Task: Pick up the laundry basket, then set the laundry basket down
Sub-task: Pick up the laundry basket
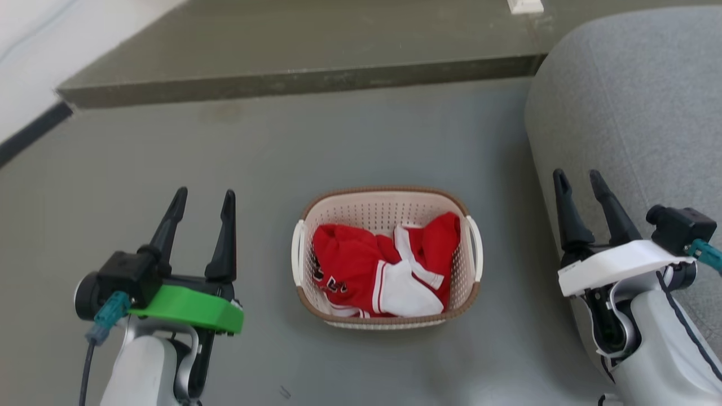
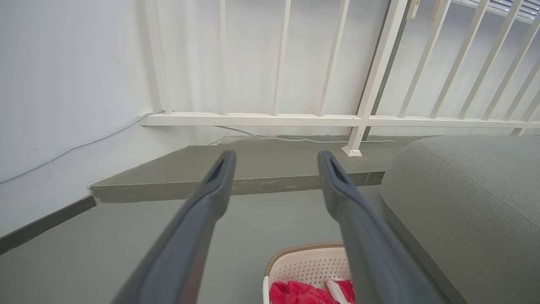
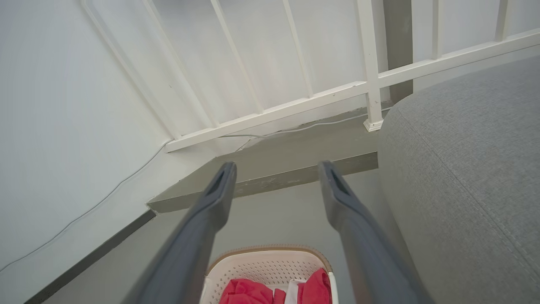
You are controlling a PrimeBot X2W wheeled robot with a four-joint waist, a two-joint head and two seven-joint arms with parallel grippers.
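The grey floor (image 1: 169,158) spreads wide, with a grey sofa (image 1: 632,101) at three o'clock. The laundry basket (image 1: 383,213) stands on the floor at centre, holding a red-and-white garment (image 1: 361,265). From the basket, the left gripper (image 1: 204,194) is at nine o'clock and the right gripper (image 1: 576,173) at three, both well apart from it, fingers spread, grasping nothing.

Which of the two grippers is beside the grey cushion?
The right gripper, the one with a white plate at its base, beside the grey cushion. The left gripper has a green plate and hangs over bare floor.

Head looks down; wrists face railing (image 2: 295,120); all share laundry basket (image 1: 383,210).
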